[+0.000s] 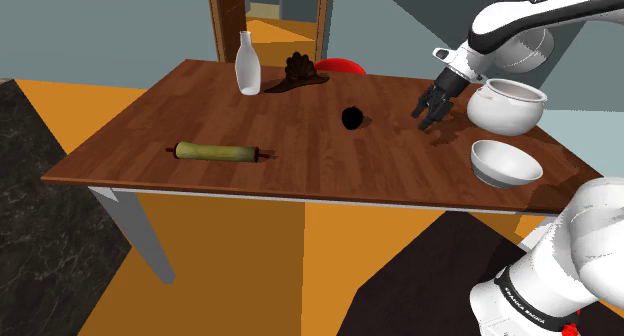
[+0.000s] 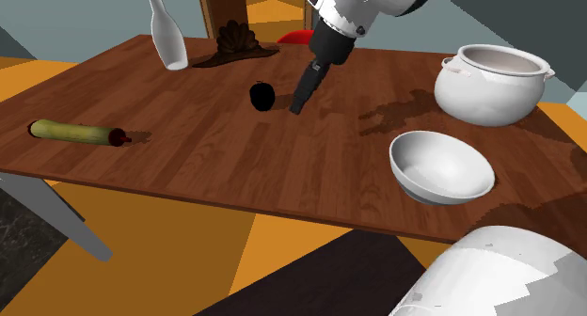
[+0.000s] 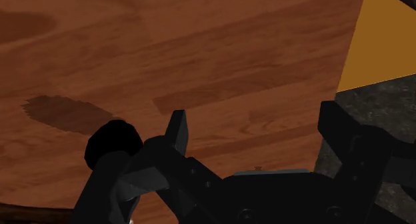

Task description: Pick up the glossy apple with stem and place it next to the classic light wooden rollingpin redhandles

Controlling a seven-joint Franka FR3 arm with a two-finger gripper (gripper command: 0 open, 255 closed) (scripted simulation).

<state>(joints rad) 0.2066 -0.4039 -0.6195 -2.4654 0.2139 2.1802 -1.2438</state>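
wrist view, fingers (image 3: 177,128) spread wide, gripping nothing, black apple (image 3: 112,144) just beside one

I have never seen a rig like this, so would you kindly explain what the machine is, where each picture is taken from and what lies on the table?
The machine is a white robot arm ending in a black two-finger gripper. The shoulder view looks down from beside and behind the arm. The second exterior view looks across the same table from another spot. The wrist view comes from a camera on the hand, looking along the fingers. On the wooden table lie a rolling pin with a dark red handle, an apple drawn black, a white bottle, a white pot, a white bowl and a dark ridged object I cannot identify. The gripper is open and holds nothing; the apple sits outside its fingers.
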